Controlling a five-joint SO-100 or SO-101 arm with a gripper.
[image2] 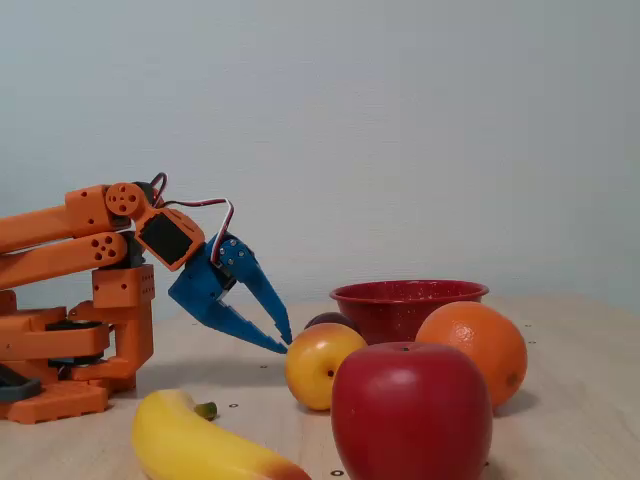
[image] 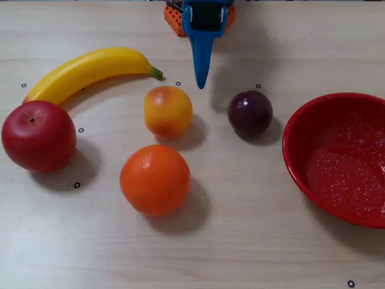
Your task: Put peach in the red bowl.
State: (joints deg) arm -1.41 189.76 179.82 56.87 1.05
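We are on the approach: our tool (image2: 283,341) hangs empty, jaws shut, just behind the peach (image: 168,111). Next we lower, straddle it, then carry toward the red bowl (image: 301,165).

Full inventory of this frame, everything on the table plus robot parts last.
banana: 1, yellow, upper left in the top-down fixed view
apple: 1, red, far left, below the banana
peach: 1, yellow-orange with a reddish blush, centre
orange: 1, orange, below the peach
plum: 1, dark purple, right of the peach
red bowl: 1, red with white speckles, right edge, empty
table: 1, light wood
arm: 1, orange
gripper: 1, blue, shut, empty, just short of the peach
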